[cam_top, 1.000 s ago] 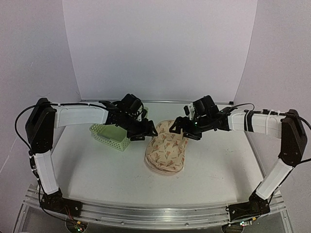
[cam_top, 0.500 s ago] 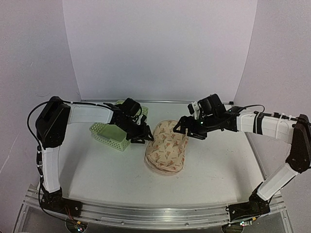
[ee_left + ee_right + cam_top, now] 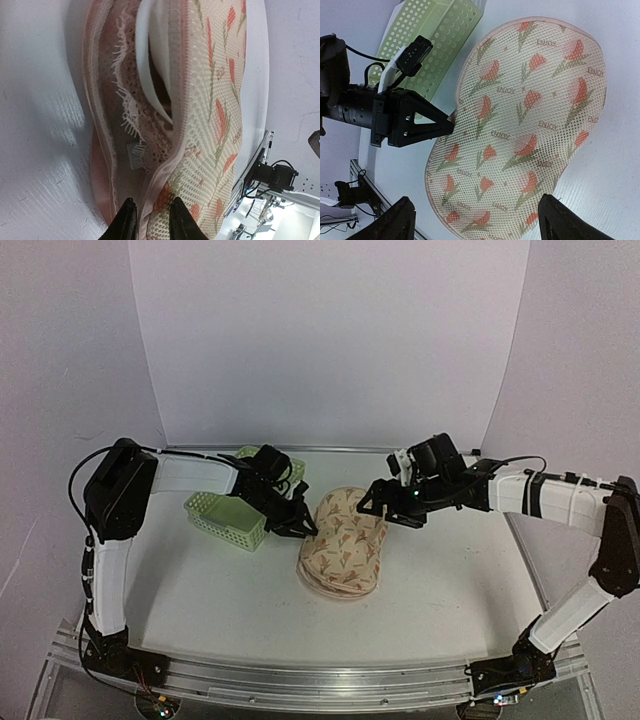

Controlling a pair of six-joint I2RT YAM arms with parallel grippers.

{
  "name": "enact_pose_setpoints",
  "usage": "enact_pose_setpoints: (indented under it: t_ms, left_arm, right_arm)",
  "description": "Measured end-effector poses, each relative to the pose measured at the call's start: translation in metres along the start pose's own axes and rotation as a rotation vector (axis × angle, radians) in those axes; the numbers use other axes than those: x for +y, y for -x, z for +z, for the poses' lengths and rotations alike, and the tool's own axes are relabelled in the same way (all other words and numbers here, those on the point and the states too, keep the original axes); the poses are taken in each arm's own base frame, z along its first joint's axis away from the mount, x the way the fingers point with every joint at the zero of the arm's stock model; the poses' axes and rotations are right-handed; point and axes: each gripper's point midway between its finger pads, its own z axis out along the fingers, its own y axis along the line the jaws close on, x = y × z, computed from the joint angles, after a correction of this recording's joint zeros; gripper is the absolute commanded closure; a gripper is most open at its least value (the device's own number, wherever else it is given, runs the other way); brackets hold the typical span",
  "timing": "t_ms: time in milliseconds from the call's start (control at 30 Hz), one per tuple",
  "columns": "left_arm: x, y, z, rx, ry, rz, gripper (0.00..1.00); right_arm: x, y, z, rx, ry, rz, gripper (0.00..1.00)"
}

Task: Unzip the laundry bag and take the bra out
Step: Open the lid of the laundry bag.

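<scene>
Reaching further down, left tool (image 3: 300, 527) is pinching the left seam of the laundry bag (image 3: 345, 545), lying near-far on the bench (image 3: 200, 580), right of it; right tool (image 3: 388, 508) is hovering wide open, empty, above.

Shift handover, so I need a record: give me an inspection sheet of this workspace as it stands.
Surface: white table, no spills seen.
Job's things: beige padded laundry bag printed with reddish tulips, lying flat, one edge gaping; pink lace garment inside.
Clutter: light green slotted plastic basket, left of the bag.
Grippers: left claw straddles the bag's open edge, grip uncertain; right claw open above the bag.
Cables: black cable looped at the left arm's shoulder.
Surroundings: white backdrop; aluminium rail.
</scene>
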Motion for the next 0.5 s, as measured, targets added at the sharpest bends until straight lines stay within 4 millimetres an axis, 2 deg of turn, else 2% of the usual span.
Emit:
enact_pose_setpoints:
  t_ms: [133,167,500]
  left_arm:
    - [-0.0025,0.0041,-0.0030,-0.002,-0.032,-0.003,0.99]
    - [-0.0028,0.0053,-0.0039,-0.004,-0.038,-0.003,1.00]
    - [0.0023,0.0048,-0.0032,-0.005,-0.044,-0.017,1.00]
  right_arm:
    - [0.0024,0.0013,-0.0037,-0.008,0.007,0.000,0.15]
    - [0.0027,0.0013,-0.0042,-0.008,0.009,0.001,0.15]
    - [-0.0001,-0.0034,-0.0031,0.003,0.006,0.012,0.15]
